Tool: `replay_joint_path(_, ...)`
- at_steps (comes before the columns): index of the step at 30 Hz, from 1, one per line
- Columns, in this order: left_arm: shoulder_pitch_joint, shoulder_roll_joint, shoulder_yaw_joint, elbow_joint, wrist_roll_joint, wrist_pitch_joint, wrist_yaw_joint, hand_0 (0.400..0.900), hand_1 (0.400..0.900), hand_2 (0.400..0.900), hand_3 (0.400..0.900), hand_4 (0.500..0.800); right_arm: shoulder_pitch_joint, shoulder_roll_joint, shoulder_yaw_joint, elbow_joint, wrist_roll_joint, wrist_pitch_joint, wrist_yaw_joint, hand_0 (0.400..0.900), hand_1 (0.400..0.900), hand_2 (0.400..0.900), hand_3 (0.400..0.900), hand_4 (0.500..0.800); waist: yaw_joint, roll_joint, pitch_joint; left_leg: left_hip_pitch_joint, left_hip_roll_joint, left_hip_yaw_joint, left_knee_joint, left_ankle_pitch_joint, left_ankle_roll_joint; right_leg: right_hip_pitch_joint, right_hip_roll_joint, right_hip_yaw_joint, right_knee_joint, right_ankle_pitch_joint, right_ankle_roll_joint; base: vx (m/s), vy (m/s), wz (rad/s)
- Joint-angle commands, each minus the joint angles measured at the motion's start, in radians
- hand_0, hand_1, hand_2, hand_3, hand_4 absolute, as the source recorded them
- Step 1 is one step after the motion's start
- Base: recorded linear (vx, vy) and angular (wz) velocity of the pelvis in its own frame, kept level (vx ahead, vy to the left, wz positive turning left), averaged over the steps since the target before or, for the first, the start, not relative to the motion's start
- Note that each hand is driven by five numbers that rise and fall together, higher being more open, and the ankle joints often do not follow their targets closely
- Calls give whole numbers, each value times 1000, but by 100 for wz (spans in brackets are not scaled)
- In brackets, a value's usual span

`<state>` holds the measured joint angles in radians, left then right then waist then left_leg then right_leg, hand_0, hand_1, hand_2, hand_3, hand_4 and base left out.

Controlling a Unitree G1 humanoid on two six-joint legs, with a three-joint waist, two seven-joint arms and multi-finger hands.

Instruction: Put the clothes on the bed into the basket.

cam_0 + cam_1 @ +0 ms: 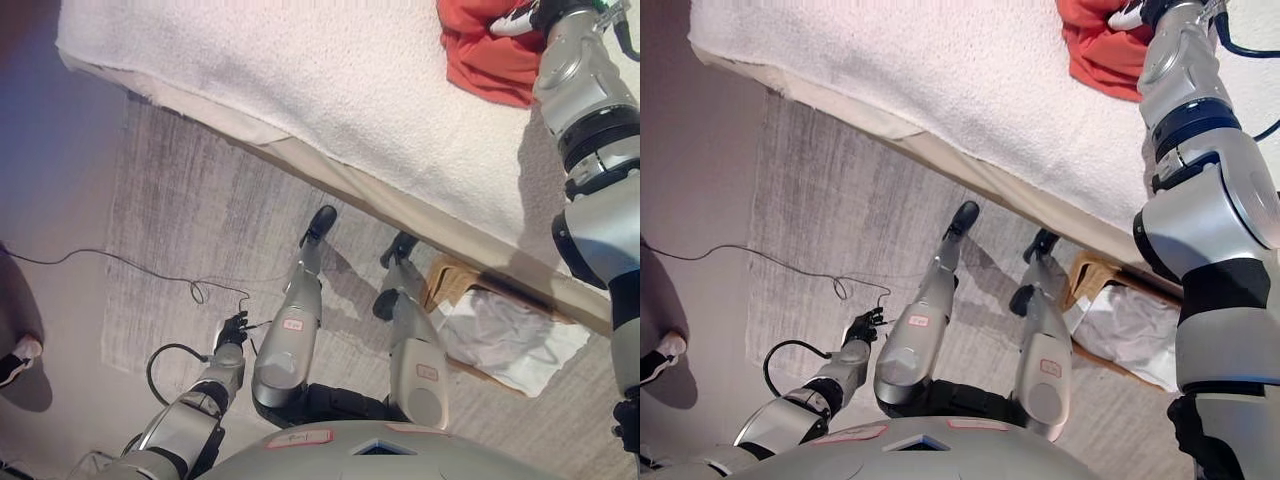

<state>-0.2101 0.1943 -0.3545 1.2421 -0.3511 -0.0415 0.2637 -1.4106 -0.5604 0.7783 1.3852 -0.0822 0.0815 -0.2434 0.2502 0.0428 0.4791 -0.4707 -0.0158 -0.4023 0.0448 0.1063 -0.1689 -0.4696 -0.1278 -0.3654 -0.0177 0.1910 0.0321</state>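
A red-orange garment (490,62) lies crumpled on the white fuzzy bed cover (300,70) at the top right. My right hand (530,18) reaches over the bed and rests on the garment's top edge, partly cut off by the view's edge. A wicker basket (445,275) stands on the floor against the bed's side at the lower right, with white cloth (505,335) lying in it and spilling over its near side. My left hand (232,330) hangs low over the rug, fingers relaxed and empty.
The bed's beige edge (400,200) runs diagonally from upper left to lower right. A grey rug (200,230) covers the floor beside it. A person's shoe (20,358) shows at the left edge.
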Motion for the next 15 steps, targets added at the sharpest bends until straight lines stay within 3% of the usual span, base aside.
replay_joint_path(1,58,47,33,82,-13,20,32,900,900,900,900,800,-24,-33,2,5,22,-20,-39,400,400,400,400,500,-31,-23,-23,67,-30,140,-107,73,79,57,-29,145,40,-37,83,46,52,-30)
replay_joint_path(8,81,46,78,103,24,27,22,900,900,900,900,800,88,-69,-41,-31,0,-23,-24,400,400,400,400,500,-87,-64,-114,185,-30,208,-100,14,99,167,-30,186,-3,-30,95,82,53,-37)
replay_joint_path(14,107,45,128,130,50,41,9,900,900,900,900,800,196,-102,-83,-93,-20,-30,5,400,400,400,400,500,-158,-94,-213,302,-28,290,-101,-44,120,239,-23,256,-25,-31,102,112,54,-62)
replay_joint_path(15,109,48,144,134,57,45,6,900,900,900,900,800,224,-112,-92,-120,-27,-30,14,400,400,400,400,500,-185,-97,-244,335,-25,325,-104,-57,125,251,-20,286,-29,-30,106,87,44,-70)
